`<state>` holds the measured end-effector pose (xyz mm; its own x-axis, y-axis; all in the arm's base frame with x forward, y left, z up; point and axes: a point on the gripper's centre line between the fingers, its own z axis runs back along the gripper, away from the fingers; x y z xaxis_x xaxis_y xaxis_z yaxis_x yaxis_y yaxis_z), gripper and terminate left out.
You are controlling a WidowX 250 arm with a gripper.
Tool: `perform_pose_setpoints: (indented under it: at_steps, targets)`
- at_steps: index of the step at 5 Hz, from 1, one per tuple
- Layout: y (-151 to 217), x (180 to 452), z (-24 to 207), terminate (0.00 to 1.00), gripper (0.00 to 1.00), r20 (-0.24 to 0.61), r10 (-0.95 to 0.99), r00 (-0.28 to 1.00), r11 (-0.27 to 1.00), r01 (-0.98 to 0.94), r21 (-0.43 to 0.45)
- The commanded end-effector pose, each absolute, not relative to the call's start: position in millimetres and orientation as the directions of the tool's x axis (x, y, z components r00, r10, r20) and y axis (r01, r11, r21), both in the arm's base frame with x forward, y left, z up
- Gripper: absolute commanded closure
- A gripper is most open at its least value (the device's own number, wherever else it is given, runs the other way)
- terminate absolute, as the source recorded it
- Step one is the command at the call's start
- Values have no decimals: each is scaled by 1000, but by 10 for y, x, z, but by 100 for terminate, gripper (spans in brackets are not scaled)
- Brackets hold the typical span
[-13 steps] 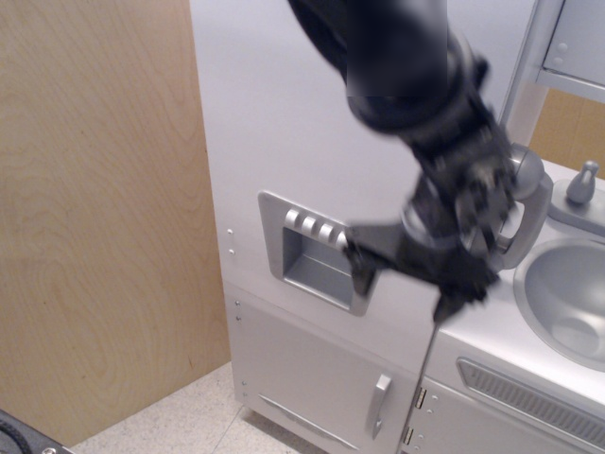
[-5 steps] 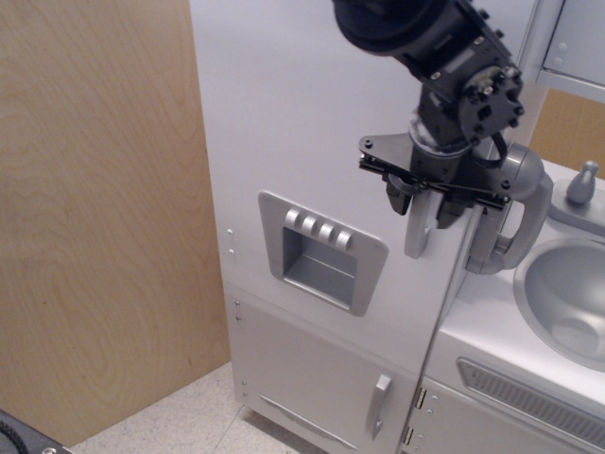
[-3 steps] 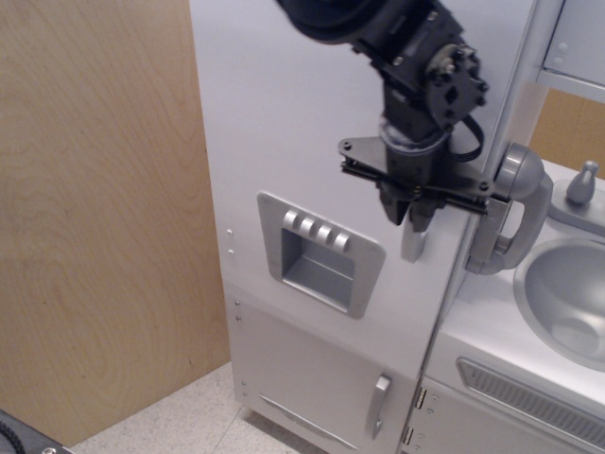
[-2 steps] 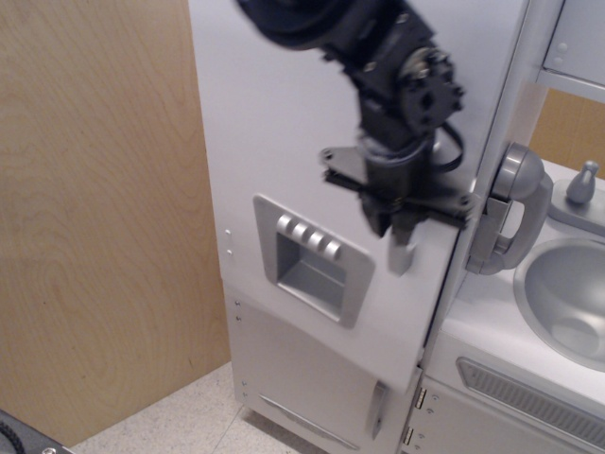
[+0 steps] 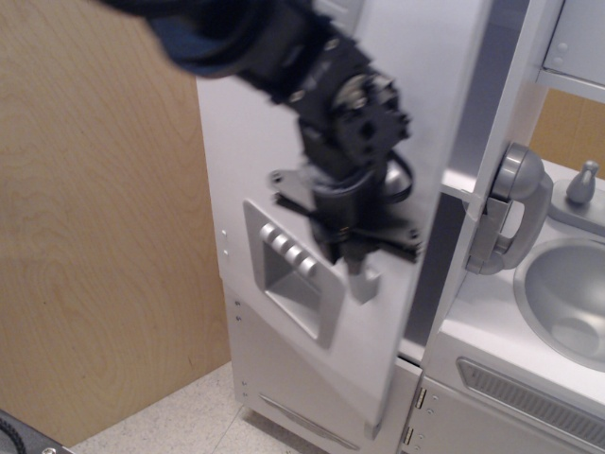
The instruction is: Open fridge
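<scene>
Since the frame just before, the large door (image 5: 378,189) of the fridge (image 5: 246,142) had swung further out toward the camera, so a dark gap now showed between its right edge and the cabinet frame. Before, this gap was only a thin line. The gripper (image 5: 352,257) had moved to the left and lower together with the door, and the arm above it was blurred.

The fridge stood in the middle of the view, between the wooden wall panel (image 5: 95,218) on the left and the grey sink unit (image 5: 515,378) on the right. Its door was partly open and stood at an angle, with the free edge nearer to the camera. The recessed dispenser panel (image 5: 288,284) with its row of knobs looked narrower because of this angle.

The gripper was at the door handle (image 5: 363,281). Its fingers were close together around the grey bar, and only the lower end of the bar could be seen under them. It seemed to pinch the handle, though the blur made the exact contact hard to see.

To the right, the curved silver faucet (image 5: 510,213) rose beside the round basin (image 5: 567,303). The small lower door (image 5: 302,378) under the large one was partly hidden behind the open door.
</scene>
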<state>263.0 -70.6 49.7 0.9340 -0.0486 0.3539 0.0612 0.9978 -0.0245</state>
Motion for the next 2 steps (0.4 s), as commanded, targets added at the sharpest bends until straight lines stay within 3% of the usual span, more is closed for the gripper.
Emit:
perform_pose_setpoints:
  at_steps: [1, 2]
  targets:
    - [-1107, 2348, 454, 0, 0, 196, -39, 980, 999, 32, 38]
    - [-1437, 2276, 337, 0, 0, 143, -103, 984, 994, 98, 40]
